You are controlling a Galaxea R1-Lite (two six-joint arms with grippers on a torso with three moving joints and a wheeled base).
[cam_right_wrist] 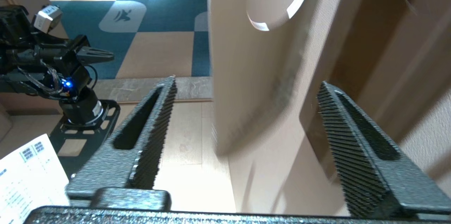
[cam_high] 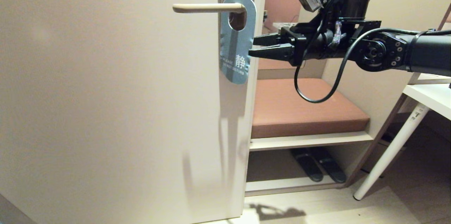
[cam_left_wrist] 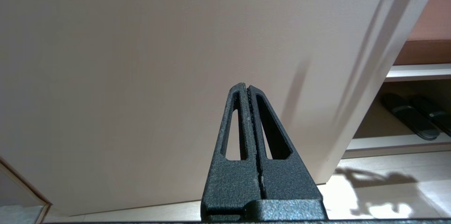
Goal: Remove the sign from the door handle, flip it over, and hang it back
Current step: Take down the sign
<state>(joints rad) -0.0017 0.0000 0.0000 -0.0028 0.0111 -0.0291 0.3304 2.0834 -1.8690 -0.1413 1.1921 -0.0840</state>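
Item: the sign [cam_high: 237, 39], blue face out, hung on the door handle [cam_high: 208, 7]. My right gripper [cam_high: 254, 45]: jaws spread, straddling its edge, gripping nothing. Risk: closing crooked could knock it swinging.

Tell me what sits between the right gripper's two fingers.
In the right wrist view, the sign's side edge hangs between the open right gripper's fingers, untouched by either.
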